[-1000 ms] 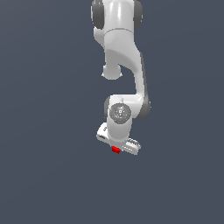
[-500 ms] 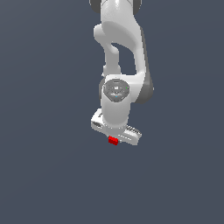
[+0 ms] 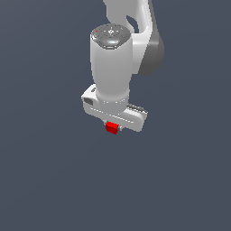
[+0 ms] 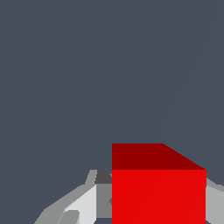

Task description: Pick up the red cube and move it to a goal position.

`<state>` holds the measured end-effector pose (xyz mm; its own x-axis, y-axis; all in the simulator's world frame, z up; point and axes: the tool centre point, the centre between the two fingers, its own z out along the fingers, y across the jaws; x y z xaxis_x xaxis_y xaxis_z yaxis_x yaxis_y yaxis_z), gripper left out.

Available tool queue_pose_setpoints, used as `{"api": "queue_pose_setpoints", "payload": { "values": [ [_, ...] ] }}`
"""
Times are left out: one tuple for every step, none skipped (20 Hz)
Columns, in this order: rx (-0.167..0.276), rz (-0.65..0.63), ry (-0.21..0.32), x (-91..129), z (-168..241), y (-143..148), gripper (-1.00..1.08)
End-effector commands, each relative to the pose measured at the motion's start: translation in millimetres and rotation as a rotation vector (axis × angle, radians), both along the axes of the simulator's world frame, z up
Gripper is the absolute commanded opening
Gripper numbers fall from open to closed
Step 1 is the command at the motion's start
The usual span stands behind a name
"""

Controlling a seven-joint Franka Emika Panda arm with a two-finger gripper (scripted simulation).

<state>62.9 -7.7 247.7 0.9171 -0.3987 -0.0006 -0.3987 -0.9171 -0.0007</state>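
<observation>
cube: the red cube [image 4: 158,192] sits between the gripper [image 4: 153,205] fingers [image 4: 83,205], pressed on both sides | gripper: closed on the cube, nothing else held | arm: white arm [image 3: 113,63] upright over the gripper | backdrop: plain grey-blue

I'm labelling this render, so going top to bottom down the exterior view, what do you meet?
Robot arm → gripper → red cube held at the gripper's underside → bare grey background below.
</observation>
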Motion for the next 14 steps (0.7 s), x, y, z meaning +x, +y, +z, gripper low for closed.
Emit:
{"api": "queue_pose_setpoints", "payload": {
  "values": [
    [0.0,0.0,0.0,-3,30,-5,-1.0],
    [0.0,0.0,0.0,-4,41,-7,-1.0],
    [0.0,0.0,0.0,-5,53,-8,-1.0],
    [0.0,0.0,0.0,-6,64,-10,-1.0],
    [0.0,-0.001,0.0,-7,75,-12,-1.0],
    [0.0,-0.001,0.0,-8,86,-14,-1.0],
    [0.0,-0.001,0.0,-9,97,-15,-1.0],
    [0.0,-0.001,0.0,-10,108,-17,-1.0],
    [0.0,-0.001,0.0,-10,119,-19,-1.0],
    [0.0,-0.001,0.0,-11,129,-20,-1.0],
    [0.0,-0.001,0.0,-11,139,-22,-1.0],
    [-0.001,-0.001,0.0,-12,148,-23,-1.0],
    [-0.001,-0.001,0.0,-12,156,-25,-1.0],
    [-0.001,-0.001,0.0,-13,164,-26,-1.0]
  ]
}}
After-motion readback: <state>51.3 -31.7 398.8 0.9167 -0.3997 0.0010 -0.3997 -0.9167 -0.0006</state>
